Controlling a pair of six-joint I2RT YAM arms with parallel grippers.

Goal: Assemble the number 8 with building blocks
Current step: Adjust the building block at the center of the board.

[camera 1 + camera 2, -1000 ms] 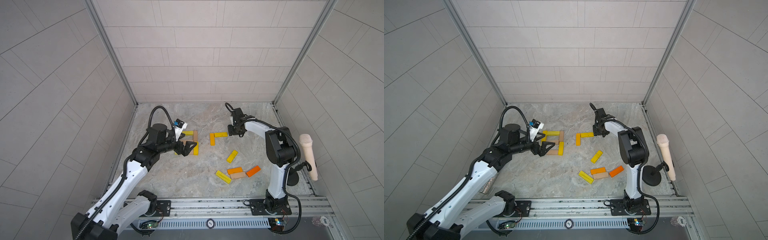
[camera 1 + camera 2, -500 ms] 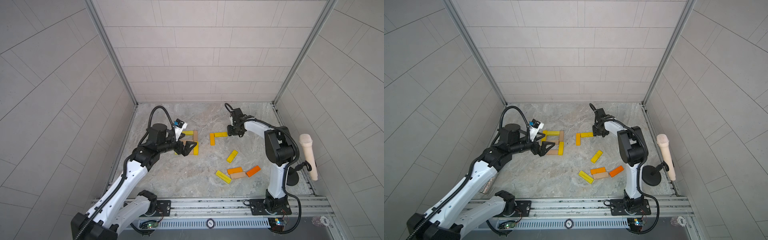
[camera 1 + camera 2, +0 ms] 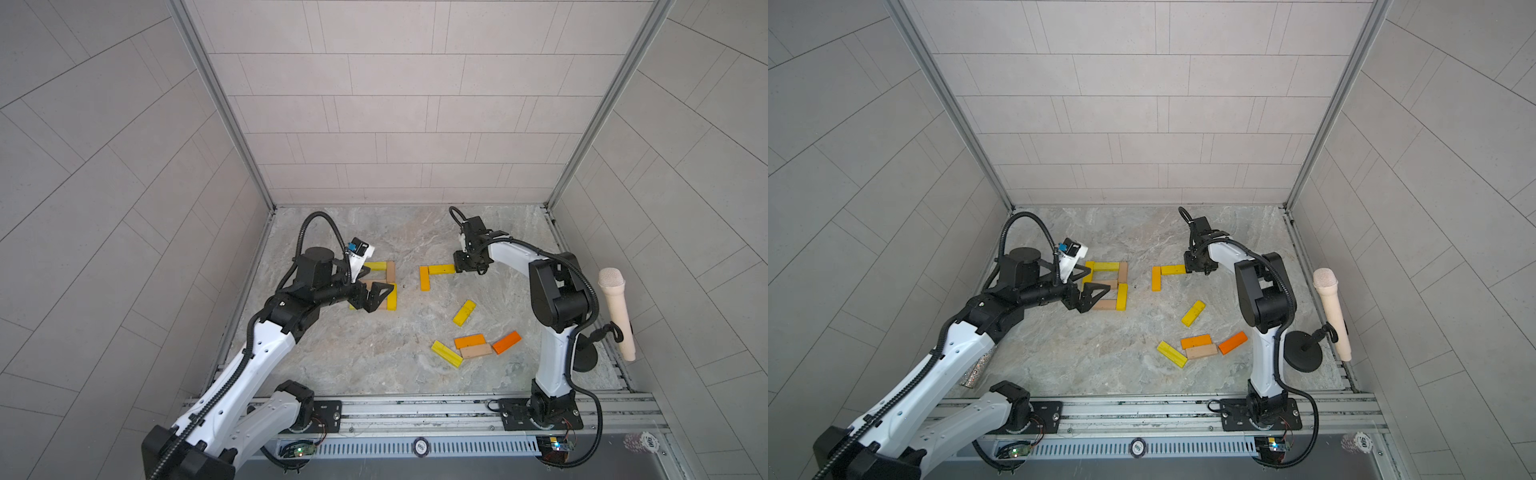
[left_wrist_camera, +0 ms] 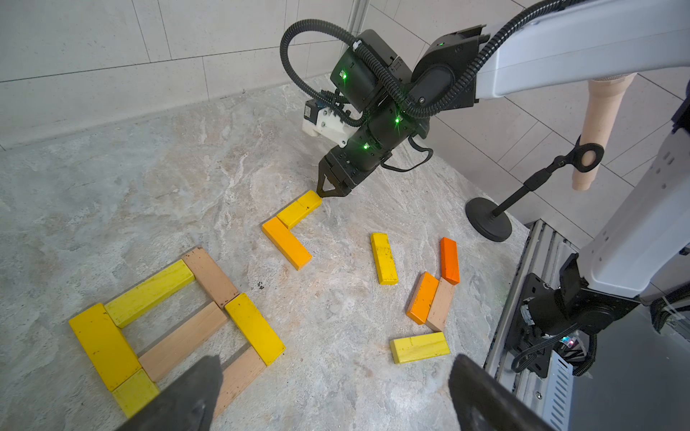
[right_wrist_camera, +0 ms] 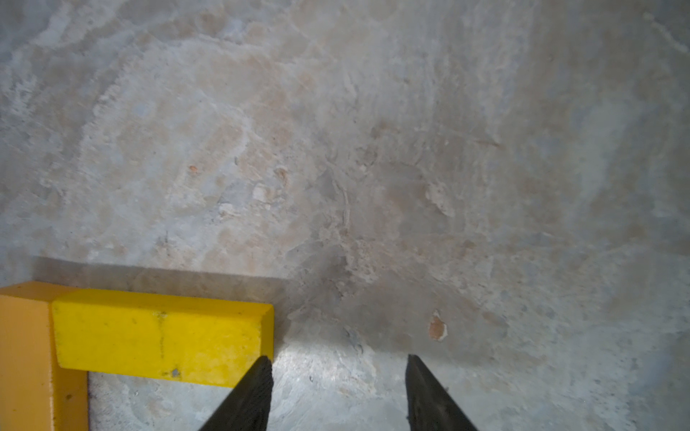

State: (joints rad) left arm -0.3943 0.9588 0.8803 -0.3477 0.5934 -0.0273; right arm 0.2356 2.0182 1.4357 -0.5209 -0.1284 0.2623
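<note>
Already the 8 (image 4: 183,340) lies whole on the left half of the floor (image 3: 374,357): seven bars, yellow and tan, in two stacked loops. To its right and apart from it, an orange bar (image 3: 424,278) and a yellow bar (image 3: 441,269) meet as an L. Nearer the rail (image 3: 415,409) lie five loose bars (image 3: 469,340): one yellow alone, then two orange, a tan and a yellow bunched together, clear of both arms.

The right arm (image 3: 552,299) rises from the rail, folds at the elbow and reaches toward the back wall. Its wrist is turned down, so the right gripper (image 5: 338,362) points at the floor just past the yellow bar's free end. The left arm (image 3: 266,345) stretches low from the near left corner. The left gripper (image 4: 336,358) hangs over the 8's left part and hides some of it in both top views. A beige mic (image 3: 617,316) stands on its stand right of the right arm. A silver mic (image 3: 976,372) lies under the left arm.

The right gripper's jaws stand partly apart with bare floor between them. One finger (image 5: 254,392) is at the bar's end corner; whether it touches, I cannot tell. The left gripper is spread wide and holds nothing.
</note>
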